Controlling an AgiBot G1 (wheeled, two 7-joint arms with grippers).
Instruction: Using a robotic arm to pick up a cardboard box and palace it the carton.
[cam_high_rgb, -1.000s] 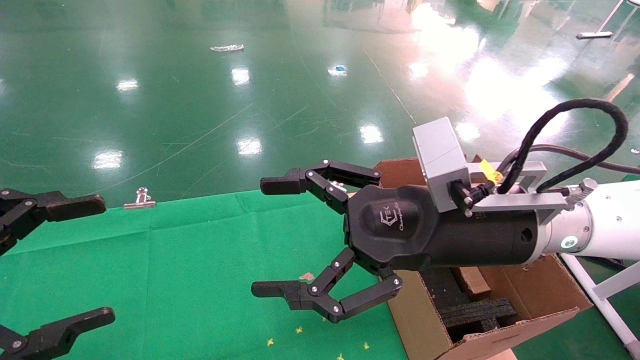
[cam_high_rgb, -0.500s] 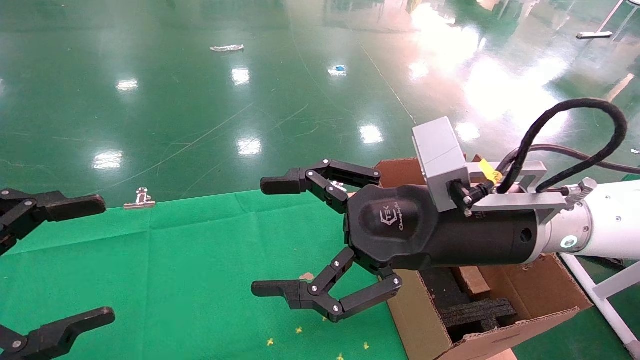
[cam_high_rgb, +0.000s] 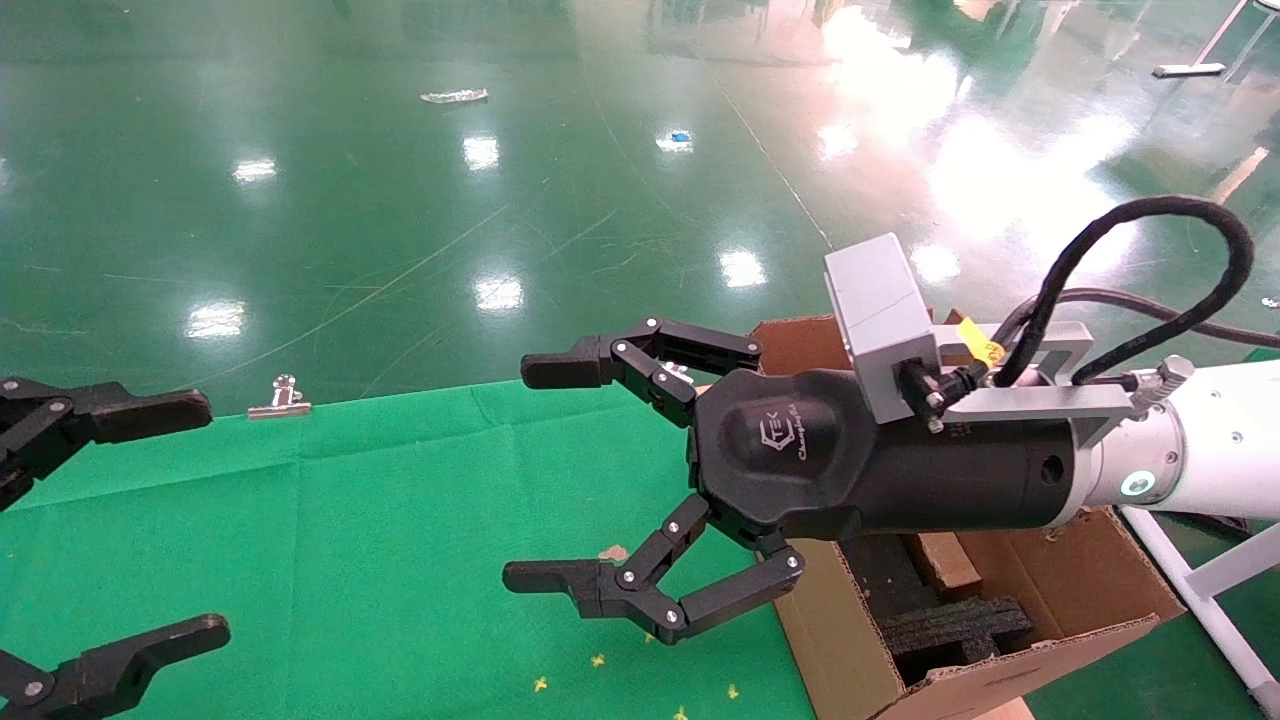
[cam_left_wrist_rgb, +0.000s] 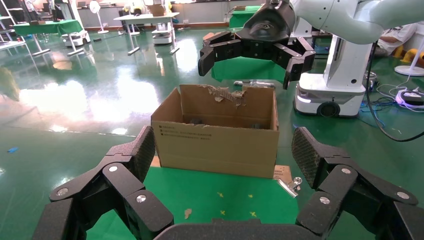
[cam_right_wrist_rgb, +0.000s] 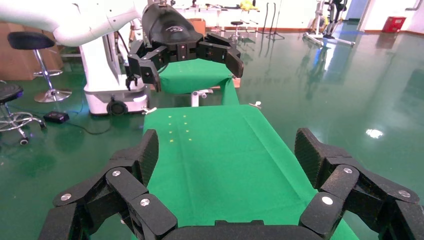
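Note:
The robotic arm on the right, white with a grey camera block, holds my right gripper (cam_high_rgb: 540, 473) open and empty above the green cloth, just left of the carton (cam_high_rgb: 850, 660). The carton is large and brown, with black foam inserts (cam_high_rgb: 950, 625) inside and a torn far flap (cam_left_wrist_rgb: 227, 94). A narrow brown cardboard slab (cam_high_rgb: 945, 562) lies inside the carton between the foam pieces. It may be the cardboard box, but no round hole shows. My left gripper (cam_high_rgb: 198, 518) is open and empty at the table's left end, facing the carton (cam_left_wrist_rgb: 215, 145).
The green cloth (cam_high_rgb: 350, 540) covers the table; its far edge drops to the glossy green floor. A metal binder clip (cam_high_rgb: 281, 398) sits at that edge, another (cam_left_wrist_rgb: 290, 186) by the carton's corner. A small cardboard scrap (cam_high_rgb: 613, 552) and yellow marks lie on the cloth.

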